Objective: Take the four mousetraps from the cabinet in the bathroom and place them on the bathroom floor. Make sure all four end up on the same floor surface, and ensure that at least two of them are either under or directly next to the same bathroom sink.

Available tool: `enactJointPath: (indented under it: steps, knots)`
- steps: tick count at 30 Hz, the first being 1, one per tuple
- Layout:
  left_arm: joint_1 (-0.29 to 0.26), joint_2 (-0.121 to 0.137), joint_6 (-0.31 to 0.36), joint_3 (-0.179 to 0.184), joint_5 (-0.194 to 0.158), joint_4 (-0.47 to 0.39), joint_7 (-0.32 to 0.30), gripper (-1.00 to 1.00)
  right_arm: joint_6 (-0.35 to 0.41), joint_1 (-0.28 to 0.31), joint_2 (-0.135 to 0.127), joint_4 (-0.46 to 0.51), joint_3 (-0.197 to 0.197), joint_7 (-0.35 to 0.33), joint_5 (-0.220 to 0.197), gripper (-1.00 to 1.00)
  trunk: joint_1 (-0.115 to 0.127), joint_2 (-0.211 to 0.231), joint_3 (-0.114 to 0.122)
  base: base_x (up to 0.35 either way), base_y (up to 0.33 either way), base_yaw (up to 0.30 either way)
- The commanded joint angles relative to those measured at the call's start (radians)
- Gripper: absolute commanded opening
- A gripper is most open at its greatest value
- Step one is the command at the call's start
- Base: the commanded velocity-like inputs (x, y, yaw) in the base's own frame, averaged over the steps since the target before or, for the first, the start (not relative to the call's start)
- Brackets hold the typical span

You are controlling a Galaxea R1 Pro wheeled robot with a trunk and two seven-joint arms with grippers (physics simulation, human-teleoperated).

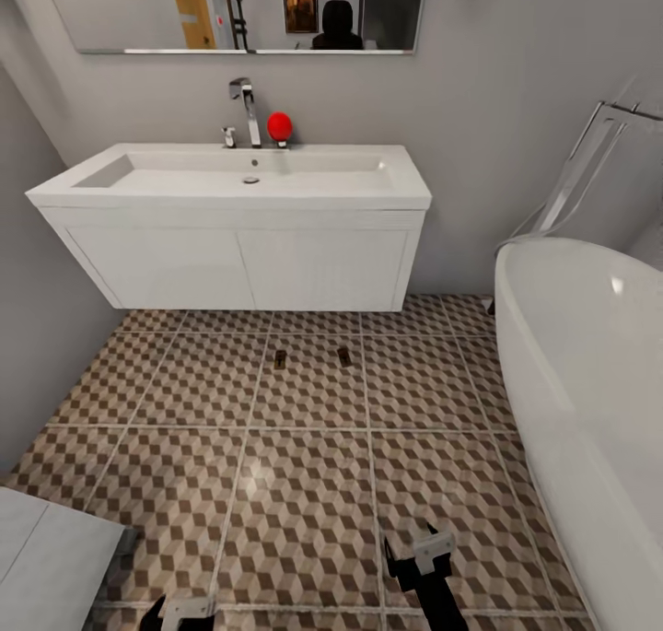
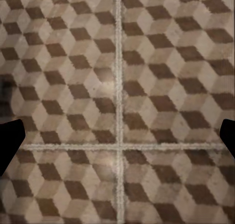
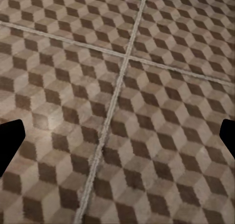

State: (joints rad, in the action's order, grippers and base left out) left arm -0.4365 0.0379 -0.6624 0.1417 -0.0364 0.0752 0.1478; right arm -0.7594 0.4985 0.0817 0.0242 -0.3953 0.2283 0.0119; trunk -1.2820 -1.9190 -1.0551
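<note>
Two mousetraps (image 1: 279,358) (image 1: 343,356) already lie on the bathroom floor (image 1: 304,484) just before the sink (image 1: 239,244). Both your tools, left (image 2: 117,136) and right (image 3: 117,136), hang apart and empty; you likely return to the cabinet next.

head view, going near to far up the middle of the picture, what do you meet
right hand → bare patterned bathroom floor → two mousetraps lying side by side on the tiles → white front of the sink → basin drain → faucet → mirror
</note>
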Motion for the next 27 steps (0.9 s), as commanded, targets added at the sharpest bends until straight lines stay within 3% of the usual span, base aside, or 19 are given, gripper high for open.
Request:
enactJointPath:
  steps: [1, 8, 27]
  knots:
    - [0.004, 0.001, -0.027, 0.009, -0.004, 0.004, 0.004, 1.00, -0.001, -0.005, 0.001, -0.001, -0.008, 0.010, 0.001, 1.00, 0.004, 0.007, 0.004, 0.000, 0.000, 0.000]
    - [0.016, 0.004, -0.094, 0.008, -0.005, 0.004, 0.005, 1.00, 0.000, -0.020, 0.006, -0.001, -0.008, 0.010, 0.001, 1.00, 0.031, 0.056, 0.038, 0.000, 0.000, 0.000]
    - [0.030, 0.000, -0.103, 0.007, -0.006, 0.005, 0.009, 1.00, 0.001, -0.022, 0.007, -0.001, -0.009, 0.010, 0.001, 1.00, 0.104, 0.189, 0.128, 0.000, 0.000, 0.000]
